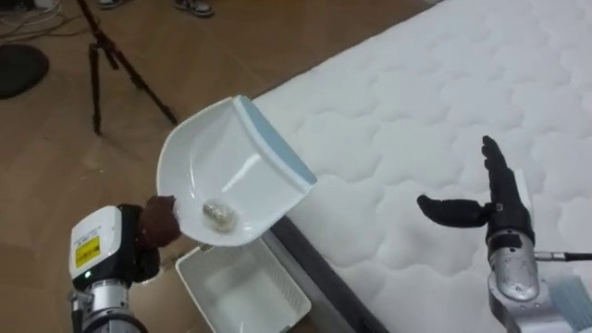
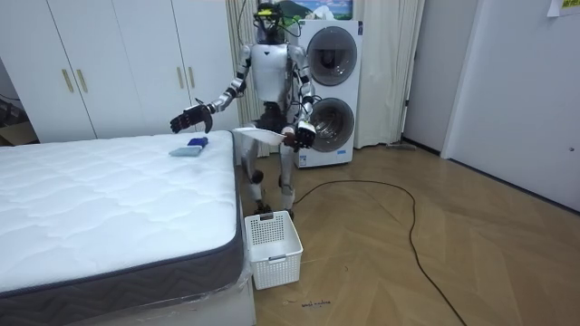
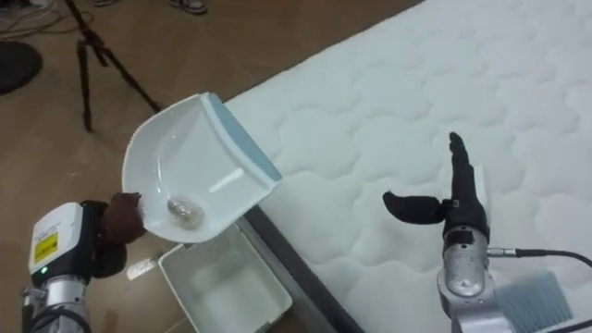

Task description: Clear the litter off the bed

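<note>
**Scrap's in the pan, just not in the bin yet**

The left hand [image 1: 155, 222] is curled round the handle of a white dustpan [image 1: 227, 157] and holds it up just off the side of the bed, tilted so the handle end sits lowest. The right hand [image 1: 497, 205] hovers over the mattress [image 1: 435, 111] with fingers straight and thumb stuck out, holding nothing.

One small crumpled scrap [image 1: 219, 214] sits low in the pan near the handle end (paper or foil, can't tell). It's pale and wadded into a little ball. The pan itself is glossy white with a pale blue lip along its front edge.

Below the pan, on the wood floor right against the bed's side, there's a white slotted basket [image 1: 242, 291] with nothing obvious in it.

My read is that the pickup part is done and the dump into the basket is what's left. The quilted top looks clear as far as I can see. The one exception is a blue thing [image 2: 190, 148] lying on the bed's corner by the robot's right arm, maybe the brush, which likely needs putting away too.
</note>
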